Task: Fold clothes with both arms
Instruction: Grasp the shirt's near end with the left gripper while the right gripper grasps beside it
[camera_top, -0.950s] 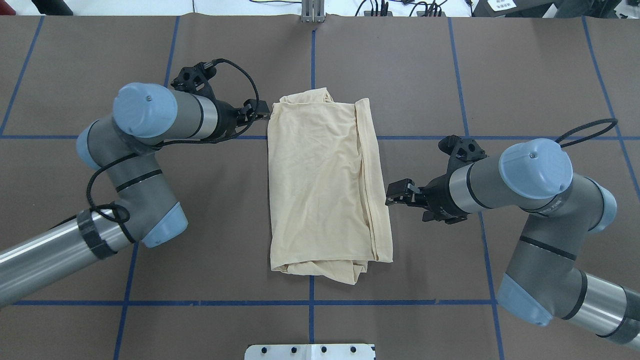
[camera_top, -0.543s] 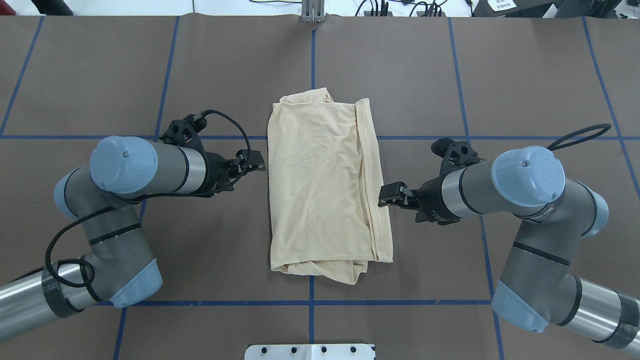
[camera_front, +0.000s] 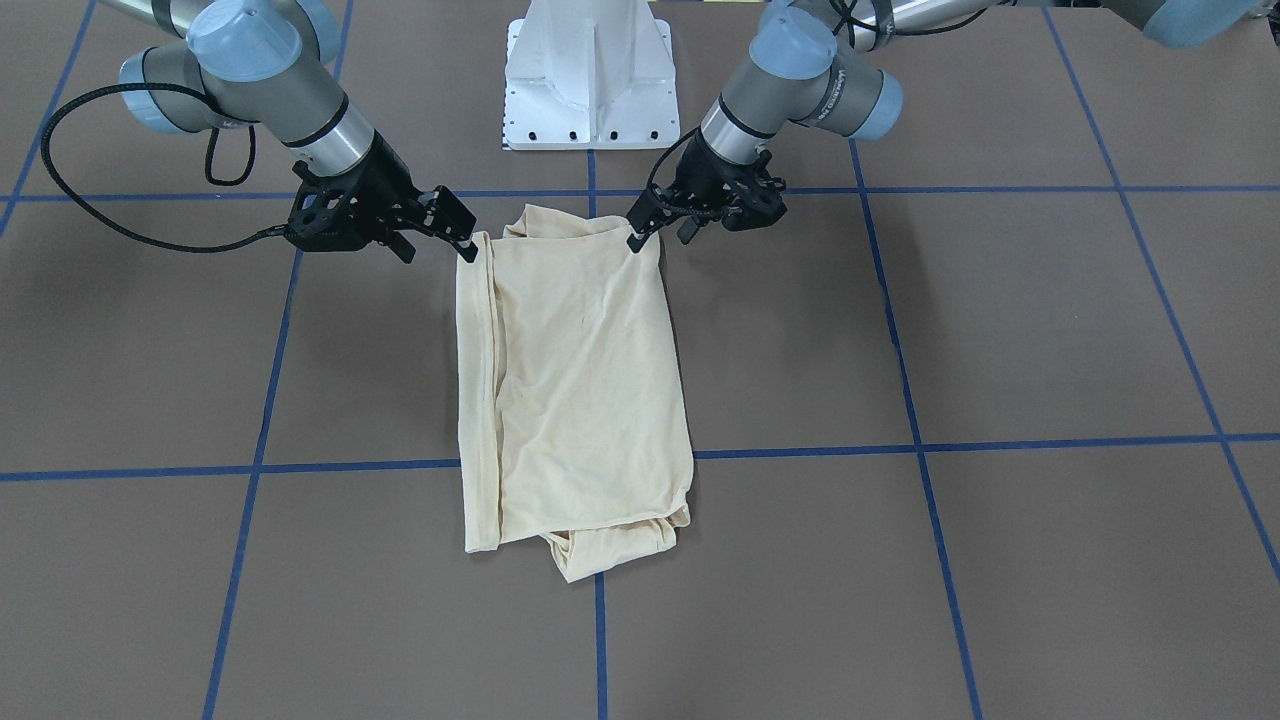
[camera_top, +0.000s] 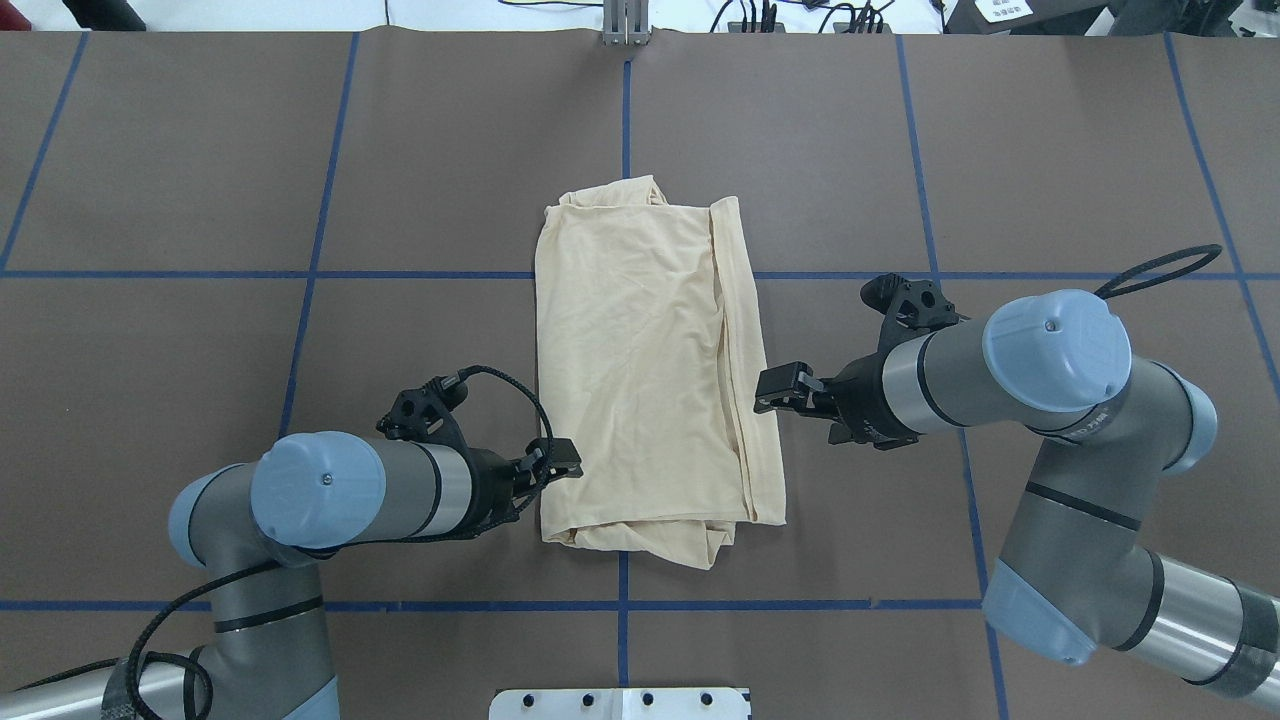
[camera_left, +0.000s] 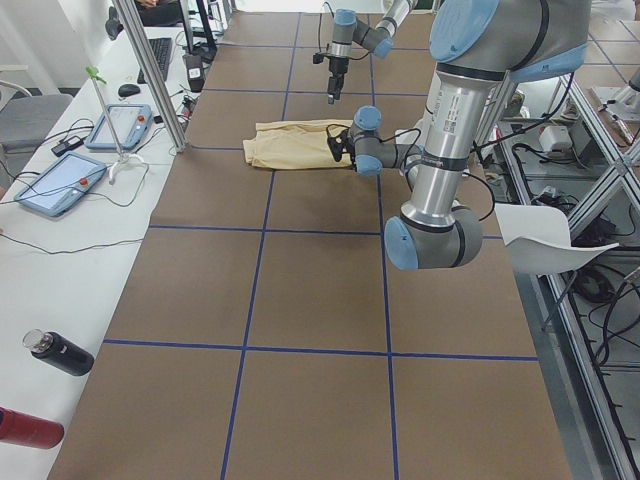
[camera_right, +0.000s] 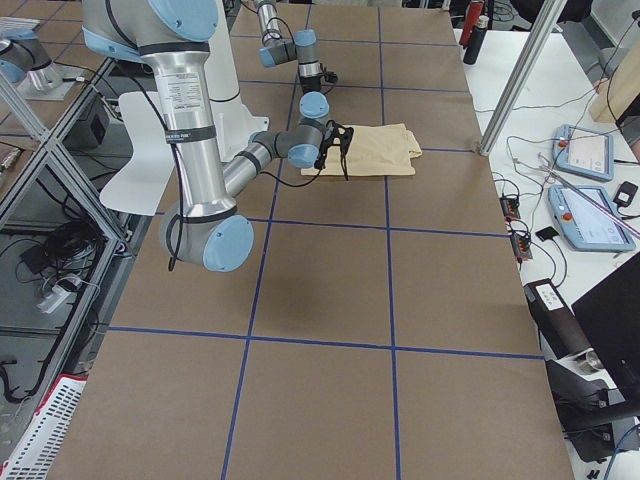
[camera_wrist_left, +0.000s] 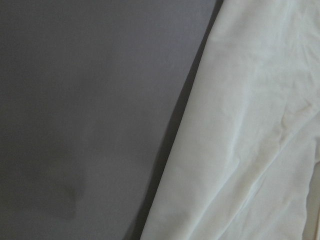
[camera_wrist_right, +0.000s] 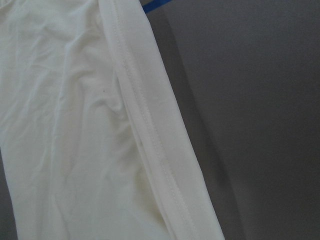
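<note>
The shirt (camera_top: 650, 370) lies flat in the middle of the brown table (camera_top: 200, 150), folded into one long strip. Its long way runs straight out from my base to the far side of the table. I cannot see a collar or a print, so I cannot tell which end is the top. Both short ends look a bit bunched up. A sewn hem runs down the long edge on my right side. I think the cloth is thin, light and floppy. It will sag and slide if I hold it in only one spot, and the layers could slip apart. So I would pinch all the layers together at the two corners of one short end, one corner for each arm, and lift them at the same speed. My left gripper (camera_top: 560, 468) sits just beside the near corner on my left side, low over the table. Its fingers look spread apart and they hold nothing. My right gripper (camera_top: 775, 388) is at the hemmed long edge, toward its near end. It looks spread apart too, with no cloth in it.
</note>
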